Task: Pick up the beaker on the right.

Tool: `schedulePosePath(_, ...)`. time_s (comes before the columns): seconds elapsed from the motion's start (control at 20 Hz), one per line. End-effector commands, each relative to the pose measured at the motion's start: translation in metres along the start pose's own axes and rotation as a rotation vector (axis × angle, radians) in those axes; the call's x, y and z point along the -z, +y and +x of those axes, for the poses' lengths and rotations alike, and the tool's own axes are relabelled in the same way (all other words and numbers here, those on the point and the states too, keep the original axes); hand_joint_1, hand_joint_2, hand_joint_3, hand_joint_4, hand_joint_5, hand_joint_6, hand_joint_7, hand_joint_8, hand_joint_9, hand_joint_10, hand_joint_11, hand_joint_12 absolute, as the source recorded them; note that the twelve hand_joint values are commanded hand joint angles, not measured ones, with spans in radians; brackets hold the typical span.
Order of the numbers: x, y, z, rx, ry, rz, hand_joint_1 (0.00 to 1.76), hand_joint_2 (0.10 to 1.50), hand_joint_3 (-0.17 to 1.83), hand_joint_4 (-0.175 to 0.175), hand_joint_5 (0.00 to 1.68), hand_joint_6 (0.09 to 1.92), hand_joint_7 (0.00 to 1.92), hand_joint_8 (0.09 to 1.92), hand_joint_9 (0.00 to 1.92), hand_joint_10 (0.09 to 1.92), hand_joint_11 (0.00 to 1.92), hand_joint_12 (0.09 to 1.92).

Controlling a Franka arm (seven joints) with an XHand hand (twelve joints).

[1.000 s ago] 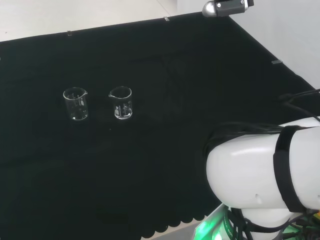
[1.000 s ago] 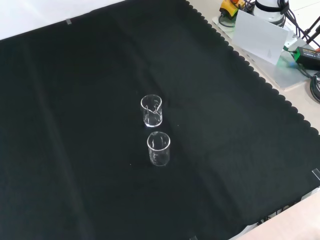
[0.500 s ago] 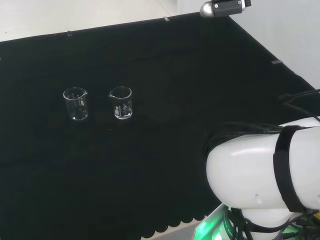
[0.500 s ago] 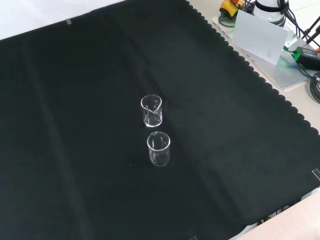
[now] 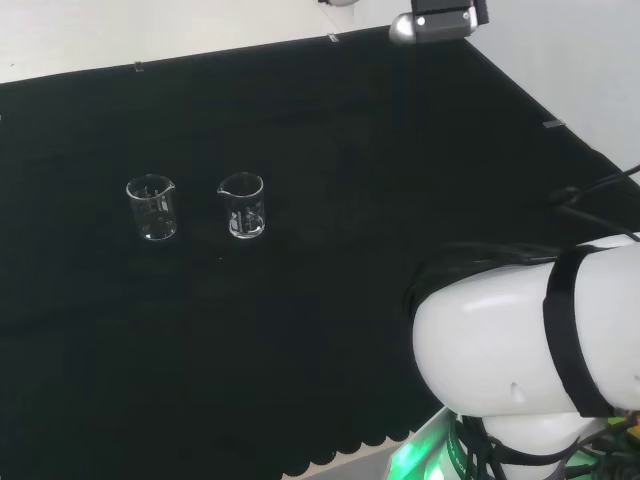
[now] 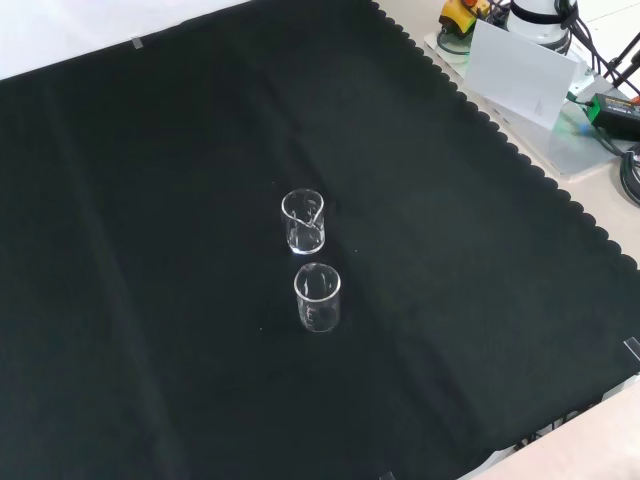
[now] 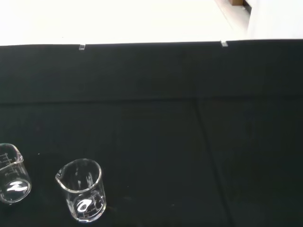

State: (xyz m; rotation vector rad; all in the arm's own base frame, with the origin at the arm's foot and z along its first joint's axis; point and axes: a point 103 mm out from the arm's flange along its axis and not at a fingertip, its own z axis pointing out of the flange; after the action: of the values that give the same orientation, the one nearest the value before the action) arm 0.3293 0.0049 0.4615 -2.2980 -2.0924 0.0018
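Observation:
Two small clear glass beakers stand upright and empty on the black cloth, close together. In the head view they are side by side: one beaker at the left and the other beaker at the right, both with spouts. The front view has the right-hand beaker farther off and the left-hand beaker nearer. In the wrist view one beaker shows whole and the second beaker is cut by the picture's edge. A grey and black piece of the arm's end hangs high at the head view's top edge, well away from both beakers.
The arm's big white link takes up the head view's lower right. Past the cloth's scalloped edge in the front view lie a white card, cables and equipment. Black cloth spreads wide around the beakers.
The grey and black piece at the head view's top edge has drifted a little to the left. Both beakers stand where they were.

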Motion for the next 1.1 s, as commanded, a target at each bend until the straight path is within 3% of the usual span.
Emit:
schedulePosePath(0.05,-0.026,0.021,0.005,-0.005,0.056,0.022,0.44,0.95,0.8,-0.065,0.12,0.09,0.0,0.39,0.02,0.71,0.0,0.88)
schedulePosePath(0.35,-0.06,0.045,-0.01,-0.012,0.099,0.042,0.5,0.91,0.84,-0.068,0.12,0.09,0.0,0.41,0.03,0.72,0.0,0.92)
schedulePosePath(0.6,-0.084,0.08,-0.031,0.026,0.157,0.039,0.51,0.9,0.85,-0.07,0.12,0.09,0.0,0.42,0.04,0.73,0.0,0.94)
schedulePosePath(0.8,-0.104,0.104,-0.043,0.03,0.205,0.054,0.54,0.89,0.86,-0.072,0.13,0.09,0.0,0.43,0.05,0.73,0.0,0.95)
schedulePosePath(1.1,-0.136,0.12,-0.056,0.017,0.248,0.09,0.56,0.87,0.87,-0.073,0.13,0.09,0.0,0.44,0.05,0.73,0.0,0.96)
